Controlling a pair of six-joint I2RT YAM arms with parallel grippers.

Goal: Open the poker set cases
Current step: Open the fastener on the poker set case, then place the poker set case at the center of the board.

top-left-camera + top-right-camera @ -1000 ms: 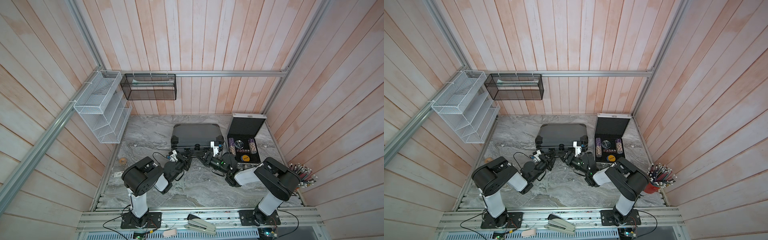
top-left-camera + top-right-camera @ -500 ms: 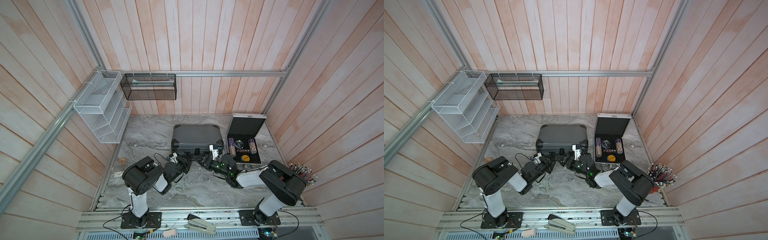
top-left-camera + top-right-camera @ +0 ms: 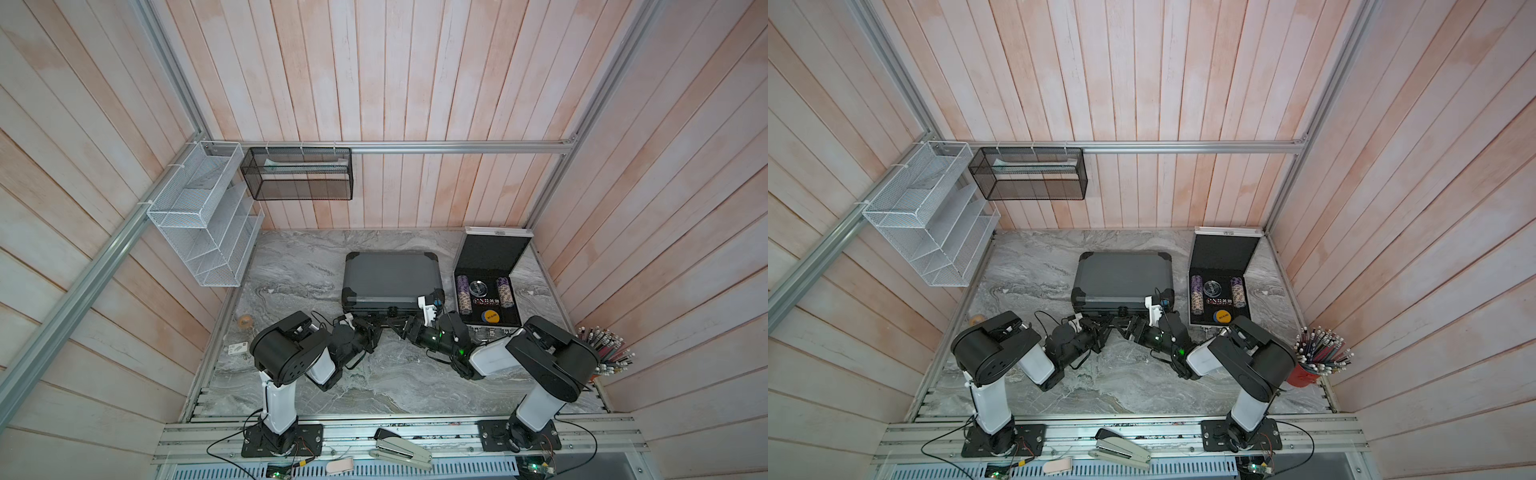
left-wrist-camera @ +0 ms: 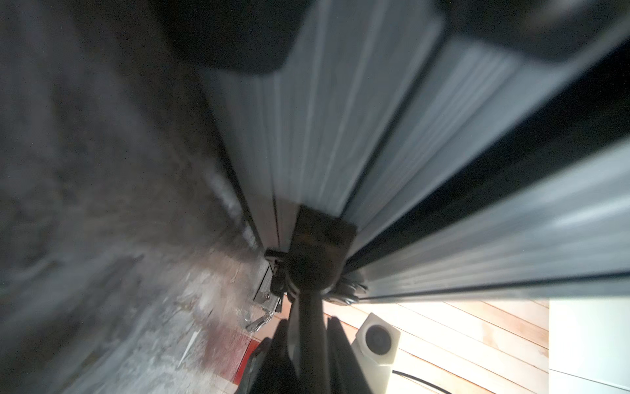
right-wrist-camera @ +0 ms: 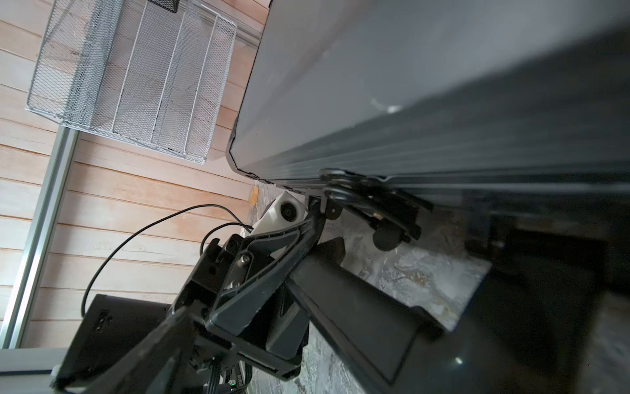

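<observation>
To the left of the open silver case (image 3: 490, 286) at the back right corner, spreads right fingers (image 5: 358, 307) wide beside pressed-together left fingers (image 5: 272, 245) at the front seam of the grey case (image 3: 390, 276) in the middle of the surface (image 3: 291, 374); best hooked under the lid rim, lifting evenly.

The worktop (image 3: 299, 266) is showing a smooth, grey-veined, stone-like face with a faint sheen. The larger dark grey case (image 3: 390, 274) is presenting a matt lid; its corners (image 3: 353, 257) are looking like black plastic, and its front edge (image 4: 324, 119) is showing ribbed metal in the left wrist view. The smaller silver case (image 3: 496, 230) is gleaming along its metal rim, its foam lining (image 3: 492, 253) looking matt black and finely grained. The walls (image 3: 415, 83) are showing whitewashed wooden planks. The white basket (image 3: 195, 216) and the black basket (image 3: 297, 183) are showing fine wire mesh, and the rail (image 3: 457, 146) is looking like brushed metal.
</observation>
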